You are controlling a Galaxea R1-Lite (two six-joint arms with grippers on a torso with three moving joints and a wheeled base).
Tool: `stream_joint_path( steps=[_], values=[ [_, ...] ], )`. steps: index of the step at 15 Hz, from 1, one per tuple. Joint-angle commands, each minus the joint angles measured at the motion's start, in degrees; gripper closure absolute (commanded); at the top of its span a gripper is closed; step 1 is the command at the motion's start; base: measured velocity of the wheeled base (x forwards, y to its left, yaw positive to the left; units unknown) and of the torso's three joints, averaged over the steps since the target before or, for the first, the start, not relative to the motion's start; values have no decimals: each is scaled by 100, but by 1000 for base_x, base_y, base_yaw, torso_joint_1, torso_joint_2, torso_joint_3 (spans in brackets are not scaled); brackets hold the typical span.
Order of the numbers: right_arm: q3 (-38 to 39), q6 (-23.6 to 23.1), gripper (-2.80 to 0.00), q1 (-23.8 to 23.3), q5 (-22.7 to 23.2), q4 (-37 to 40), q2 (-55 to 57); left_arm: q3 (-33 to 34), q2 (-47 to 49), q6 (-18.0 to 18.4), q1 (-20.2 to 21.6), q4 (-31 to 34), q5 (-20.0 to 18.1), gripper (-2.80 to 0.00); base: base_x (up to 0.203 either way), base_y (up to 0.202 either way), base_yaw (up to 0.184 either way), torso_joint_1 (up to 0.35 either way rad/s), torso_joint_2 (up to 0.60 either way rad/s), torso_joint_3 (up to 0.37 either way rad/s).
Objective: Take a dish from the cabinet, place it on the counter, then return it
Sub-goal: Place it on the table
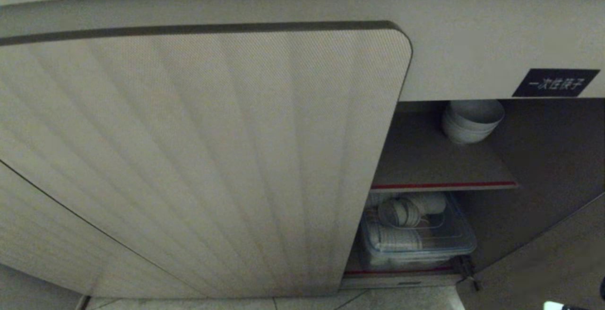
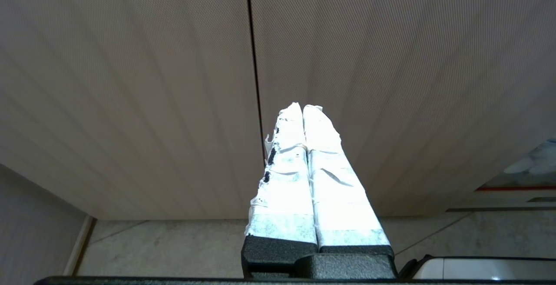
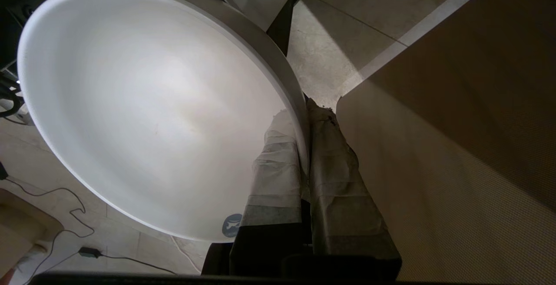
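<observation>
- Gripping a white bowl (image 3: 143,115) by its rim, the right gripper (image 3: 306,115) has one taped finger inside the wall and one outside, pinched tight on the ceramic; the bowl hangs in the air over tiled floor (image 3: 347,28), tilted so its hollow faces the wrist camera.
- Just beside the bowl stands a brown panel (image 3: 456,146), probably the swung-open cabinet door, so the dish appears to be low down near the cabinet rather than on any counter.
- Seen from the head camera, the cabinet (image 1: 472,40) is open on its right side: a short stack of white bowls (image 1: 471,121) sits at the back of the red-edged shelf (image 1: 439,168), and a clear bin of crockery (image 1: 420,239) rests below.
- A black label (image 1: 555,82) with white characters marks the frame above the opening; the ribbed door (image 1: 203,159) at left is closed.
- The left gripper (image 2: 302,109) waits idle before the ribbed doors, fingers pressed together, holding nothing.
- Whether this bowl is on its way out or on its way back cannot be told; either way it is not yet set down.
</observation>
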Motion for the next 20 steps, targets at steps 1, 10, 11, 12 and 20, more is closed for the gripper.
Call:
stream_joint_path(
  steps=[1,10,11,12,20],
  values=[
    [-3,-12,0,3,3,17,19,1,0,-4,6,-6,0,0,0,0,0,0,0,0],
    [-9,-12,0,91,3,8,38,1,0,-4,5,-5,4,0,0,0,0,0,0,0],
    [-10,-14,0,91,3,8,38,1,0,-4,-1,1,-2,0,0,0,0,0,0,0],
    [-10,-21,0,91,3,8,29,1,0,-4,-1,-1,1,0,0,0,0,0,0,0],
    [-18,-39,0,100,-6,8,21,1,0,-4,2,1,2,0,0,0,0,0,0,0]
  ],
)
